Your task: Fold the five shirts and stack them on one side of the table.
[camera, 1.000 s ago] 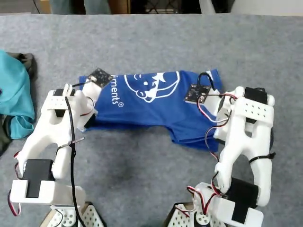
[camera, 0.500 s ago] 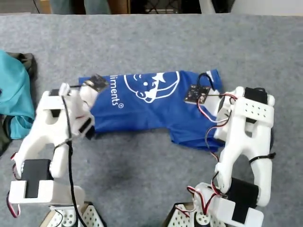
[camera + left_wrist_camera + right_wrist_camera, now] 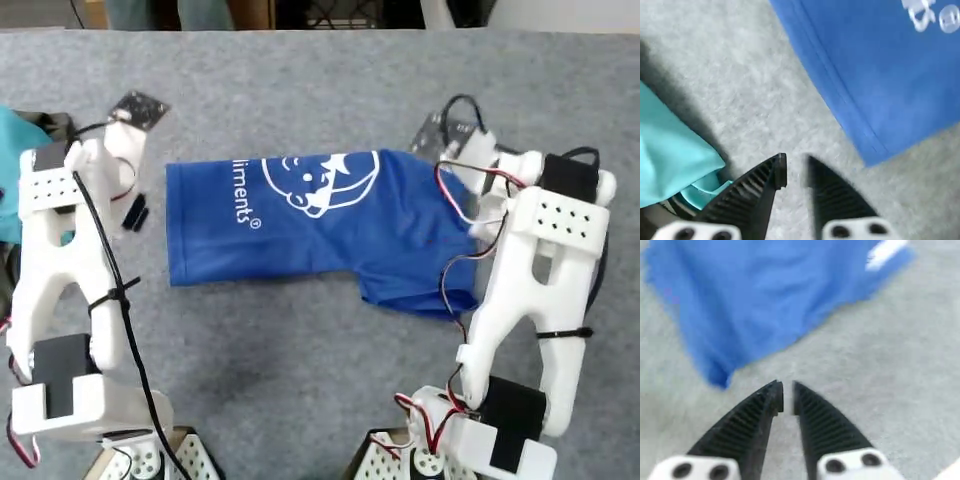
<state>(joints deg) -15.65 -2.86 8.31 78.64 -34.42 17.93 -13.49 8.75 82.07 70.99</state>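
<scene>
Left gripper (image 3: 796, 172): fingers are narrowly spread and nothing is held; it is suspended over the bare grey table (image 3: 300, 90).
Right gripper (image 3: 787, 395): fingers are almost pressed together and nothing is pinched; it is positioned over bare table.
Blue shirt (image 3: 310, 225): laid partly folded between the two grippers, print upward; an edge is located just ahead of each gripper's tips, untouched.
Teal shirt (image 3: 30, 190): bunched beside the left gripper, on the side away from the blue shirt.

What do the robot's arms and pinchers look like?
The left arm and right arm are chunky white plastic with black motor blocks. A black cable runs along the left; red and white wires loop on the right. The left gripper and right gripper have pointed, ribbed black fingers.
</scene>
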